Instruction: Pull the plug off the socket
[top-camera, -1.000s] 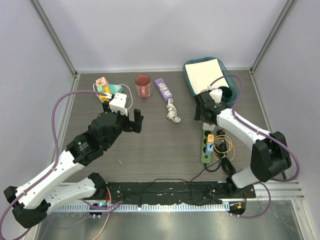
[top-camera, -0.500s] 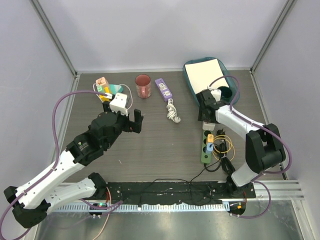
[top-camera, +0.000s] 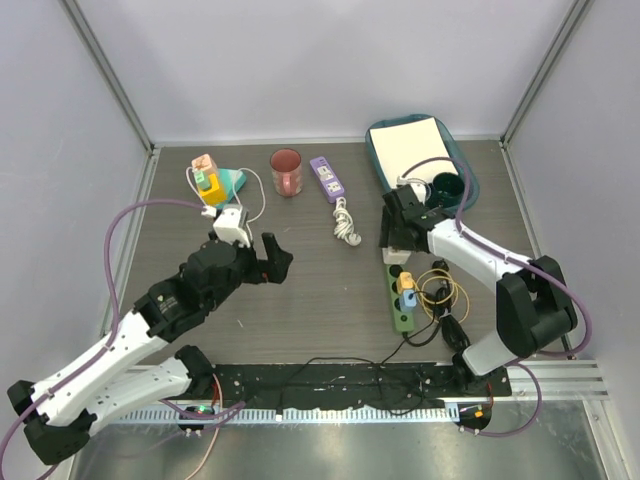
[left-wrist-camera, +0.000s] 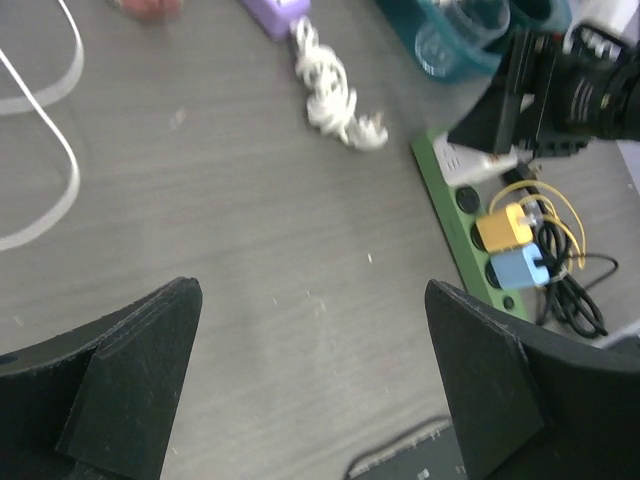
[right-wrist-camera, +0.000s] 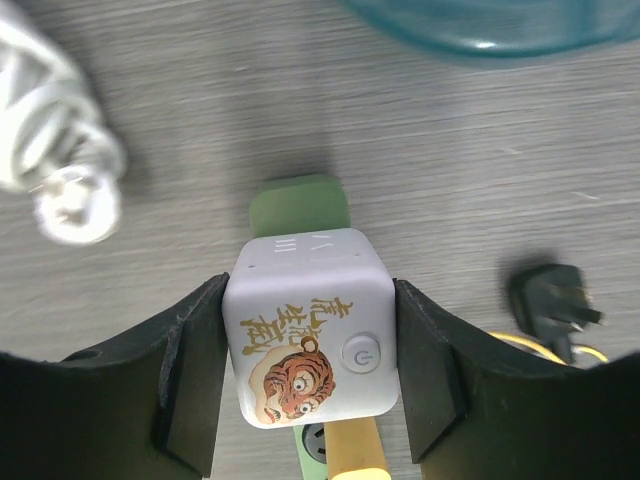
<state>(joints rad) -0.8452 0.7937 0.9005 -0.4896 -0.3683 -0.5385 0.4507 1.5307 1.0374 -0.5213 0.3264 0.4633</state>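
The plug (right-wrist-camera: 310, 330), a small boxy adapter of white plastic with a faint blue tint and a tiger printed on its top, sits in the end outlet of the socket (right-wrist-camera: 298, 208), a long narrow green plastic power strip lying on the grey wood-grain table (top-camera: 330, 290) at the right. It looks fully seated and not yet pulled out.

The right gripper (right-wrist-camera: 312, 362) pinches it: one black finger presses each of two opposite side faces. Further along the strip stand a yellow cube plug (left-wrist-camera: 505, 228) and a pale-blue plug (left-wrist-camera: 518, 270), with one bare outlet between them and the held plug.

The left gripper (left-wrist-camera: 310, 400) hovers over bare table well to the left of the strip, fingers spread wide and holding nothing.

The plug is probably light, rigid and smooth-sided, so the fingers could slip. Its flat sides, low down near the strip, are the best place to grip. The strip also seems light and likely to lift with the plug unless held down. A straight pull along the pins should free it.
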